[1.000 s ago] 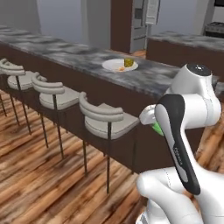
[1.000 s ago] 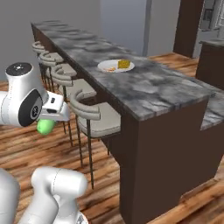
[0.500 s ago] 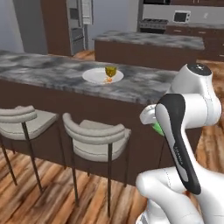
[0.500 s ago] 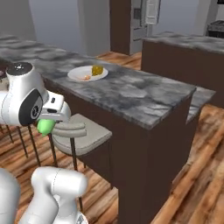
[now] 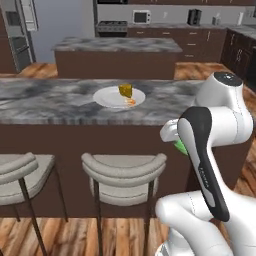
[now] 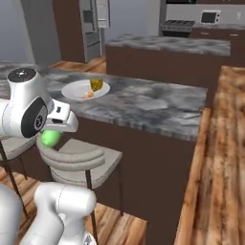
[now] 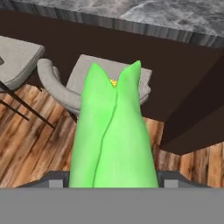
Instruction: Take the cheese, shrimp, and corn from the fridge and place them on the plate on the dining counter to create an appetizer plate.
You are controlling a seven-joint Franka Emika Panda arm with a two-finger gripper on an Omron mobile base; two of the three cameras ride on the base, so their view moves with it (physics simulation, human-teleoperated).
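With the gripper (image 6: pixel 53 130) clamped on the corn (image 7: pixel 114 131) low beside a stool (image 5: pixel 123 172), lift it clear above the tabletop (image 5: pixel 55 107) edge, then lower gently onto bare plate (image 5: pixel 107 98), avoiding the cheese (image 5: pixel 125 90) and shrimp (image 5: pixel 130 101).

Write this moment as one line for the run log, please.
gripper: shut on corn | plate: cheese, shrimp on it | dining counter ahead | next: place corn
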